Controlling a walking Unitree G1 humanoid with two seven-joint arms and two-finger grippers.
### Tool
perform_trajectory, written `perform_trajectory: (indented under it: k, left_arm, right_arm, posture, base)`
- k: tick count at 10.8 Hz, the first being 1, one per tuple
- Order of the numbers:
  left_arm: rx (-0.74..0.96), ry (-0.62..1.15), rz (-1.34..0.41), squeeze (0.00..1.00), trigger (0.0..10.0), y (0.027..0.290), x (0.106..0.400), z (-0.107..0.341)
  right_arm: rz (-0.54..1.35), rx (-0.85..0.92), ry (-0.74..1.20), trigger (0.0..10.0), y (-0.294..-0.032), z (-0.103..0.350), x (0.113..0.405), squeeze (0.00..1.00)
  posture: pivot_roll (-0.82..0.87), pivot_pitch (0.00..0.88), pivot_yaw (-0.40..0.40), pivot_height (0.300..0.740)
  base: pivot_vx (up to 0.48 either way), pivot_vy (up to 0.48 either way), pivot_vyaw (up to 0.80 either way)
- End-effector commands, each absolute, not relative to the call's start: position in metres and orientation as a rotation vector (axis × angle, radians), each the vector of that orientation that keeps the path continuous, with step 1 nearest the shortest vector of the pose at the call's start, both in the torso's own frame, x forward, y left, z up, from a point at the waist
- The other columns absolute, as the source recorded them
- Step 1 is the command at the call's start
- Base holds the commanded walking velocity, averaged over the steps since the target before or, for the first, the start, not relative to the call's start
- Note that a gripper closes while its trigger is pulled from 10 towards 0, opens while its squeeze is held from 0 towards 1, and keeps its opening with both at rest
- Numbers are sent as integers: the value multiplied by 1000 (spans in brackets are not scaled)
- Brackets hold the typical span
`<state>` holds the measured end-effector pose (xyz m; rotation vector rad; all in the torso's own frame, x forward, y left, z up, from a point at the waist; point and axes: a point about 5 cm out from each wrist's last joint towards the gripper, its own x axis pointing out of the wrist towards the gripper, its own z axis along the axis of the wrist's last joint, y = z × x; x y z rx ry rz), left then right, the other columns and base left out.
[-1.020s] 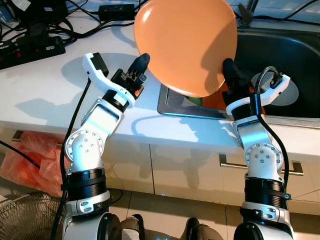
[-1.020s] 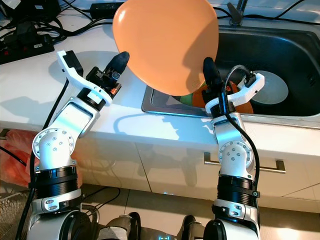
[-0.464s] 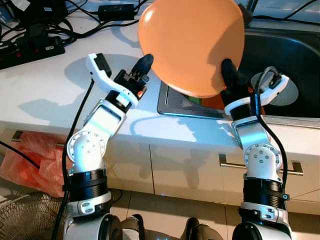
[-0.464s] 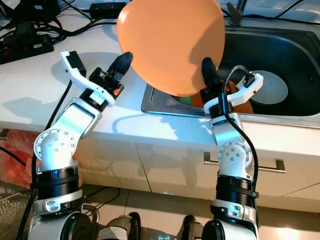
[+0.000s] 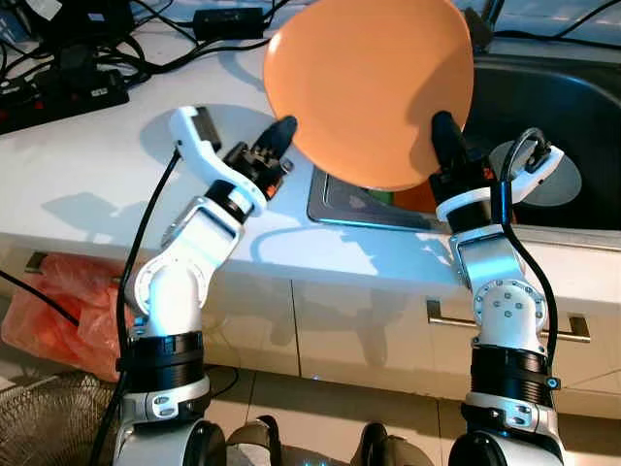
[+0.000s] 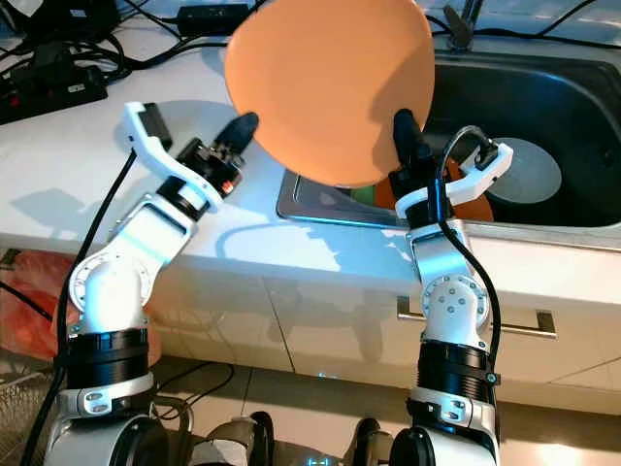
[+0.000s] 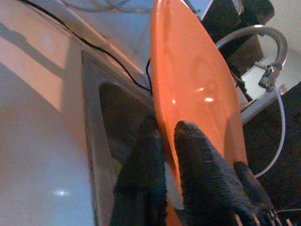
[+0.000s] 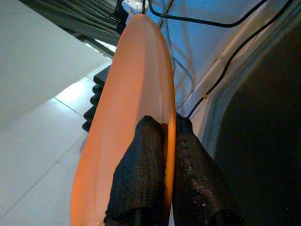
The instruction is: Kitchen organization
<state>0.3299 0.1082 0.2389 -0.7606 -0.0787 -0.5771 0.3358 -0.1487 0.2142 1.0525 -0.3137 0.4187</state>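
From my station, the orange plate (image 5: 374, 87) is cropped by the frame's top edge and hides most of the sink (image 5: 572, 107) contents behind it, where I cannot identify the green and orange items.

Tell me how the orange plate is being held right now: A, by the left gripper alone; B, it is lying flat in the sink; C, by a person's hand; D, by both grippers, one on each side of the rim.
D: the orange plate is held up over the counter edge, with the left gripper and the right gripper each pinching its rim.
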Motion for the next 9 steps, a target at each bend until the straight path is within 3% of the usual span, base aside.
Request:
perform_trajectory:
  k: [1, 4, 5, 9]
  left_arm:
    - [-723, -79, -650, 1000, 10000, 96, 325, 242]
    - [-667, -55, -660, 1000, 10000, 95, 324, 236]
    - [-637, -49, -677, 0, 10000, 92, 323, 235]
    - [-482, -48, -774, 0, 10000, 81, 311, 232]
  right_arm:
    - [456, 1040, -318, 0, -143, 221, 335, 0]
    - [416, 1074, -335, 0, -147, 222, 336, 0]
    - [402, 1078, -342, 0, -150, 223, 337, 0]
    - [282, 1093, -395, 0, -169, 232, 346, 0]
  posture:
    - [149, 160, 44, 740]
    - [151, 155, 44, 740]
    - [151, 155, 43, 740]
    - [161, 157, 41, 740]
  base:
    - [0, 0, 0]
    - [0, 0, 0]
    - [0, 0, 0]
    - [0, 0, 0]
